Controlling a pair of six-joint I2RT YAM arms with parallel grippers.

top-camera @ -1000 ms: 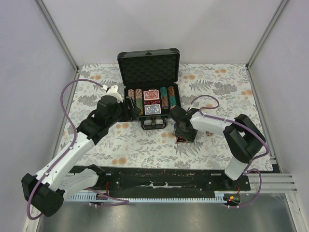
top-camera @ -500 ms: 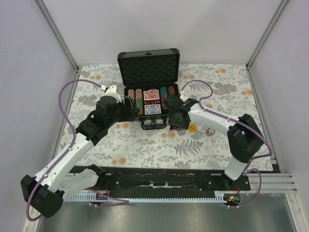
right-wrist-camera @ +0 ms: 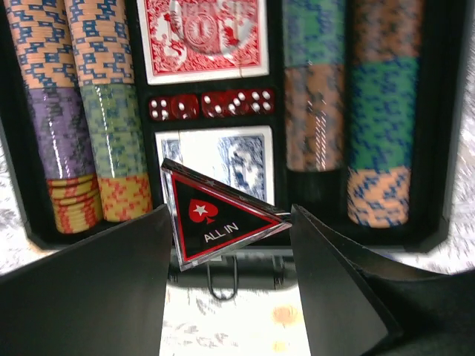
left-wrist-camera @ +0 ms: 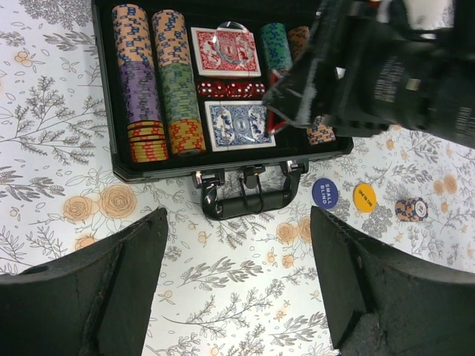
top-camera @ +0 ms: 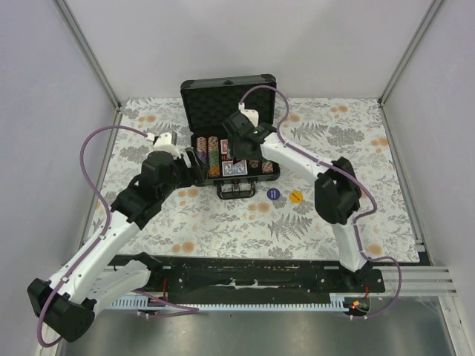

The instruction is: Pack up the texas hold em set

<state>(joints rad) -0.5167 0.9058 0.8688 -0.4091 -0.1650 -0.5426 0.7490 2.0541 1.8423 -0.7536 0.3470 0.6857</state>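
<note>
Left pincer (left-wrist-camera: 237,222) hovers wide apart and empty above the bench (top-camera: 223,222), just in front of the briefcase (left-wrist-camera: 223,167) and facing its handle (left-wrist-camera: 249,196). The briefcase lies open at the middle rear of the bench, with its foam-lined lid upright.

Contents, left to right:
- Four chip columns (right-wrist-camera: 104,96), two on the left side and two on the right.
- Two card decks in the centre: one red deck (right-wrist-camera: 202,37) at the rear and one blue deck (right-wrist-camera: 223,156) at the front.
- Red dice (right-wrist-camera: 211,104), five in one row between the decks.

Right pincer (right-wrist-camera: 230,222) hangs over the case interior and grips one triangular plaque (right-wrist-camera: 215,211) marked ALL IN between its fingers. In the right wrist view, the plaque covers the front edge of the blue deck. In the left wrist view, the right arm blocks most of the two right chip columns.

On the bench, right of the handle:
- One blue button (left-wrist-camera: 324,193).
- One yellow button (left-wrist-camera: 364,197), just beside the blue one.
- One loose chip stack (left-wrist-camera: 410,209), furthest right.
</note>
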